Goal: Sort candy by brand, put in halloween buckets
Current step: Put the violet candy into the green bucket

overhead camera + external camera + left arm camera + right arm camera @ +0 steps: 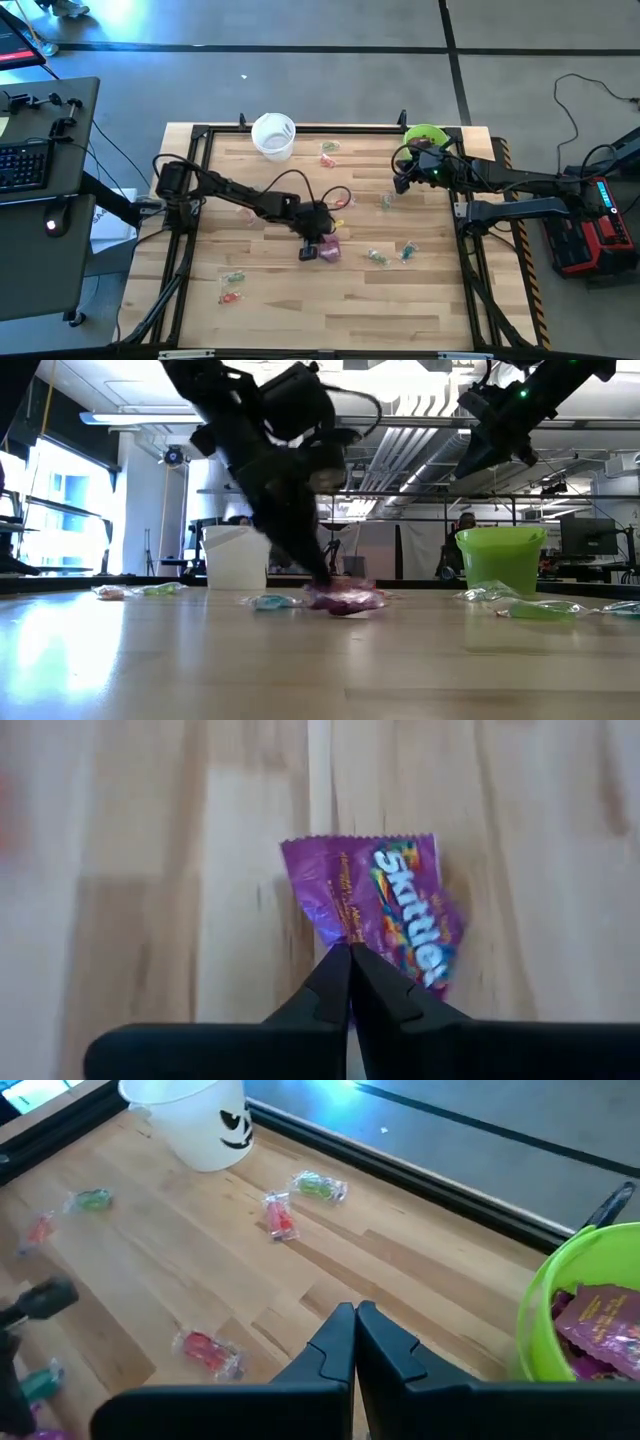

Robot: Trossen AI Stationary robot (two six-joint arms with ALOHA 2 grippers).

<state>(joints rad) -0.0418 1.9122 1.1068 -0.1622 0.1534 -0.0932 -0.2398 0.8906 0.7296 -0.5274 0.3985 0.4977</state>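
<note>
Pale wooden table (280,300), scattered sweets. Left gripper (349,952) down at mid-table, fingers pinched shut on the near edge of a purple Skittles packet (385,910). Thin edge hold; could slip on lifting. Right gripper (355,1312) closed, empty, beside the green bucket (560,1295).

Left gripper (322,582) down on purple packet (345,598) — green bucket (500,558) beyond.

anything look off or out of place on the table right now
Nothing is spilled or damaged. The white translucent bucket and lime green bucket stand upright. Small clear-wrapped candies lie scattered loose on the wooden table, still unsorted. The left gripper is shut at the edge of a crumpled purple Skittles packet.
</note>
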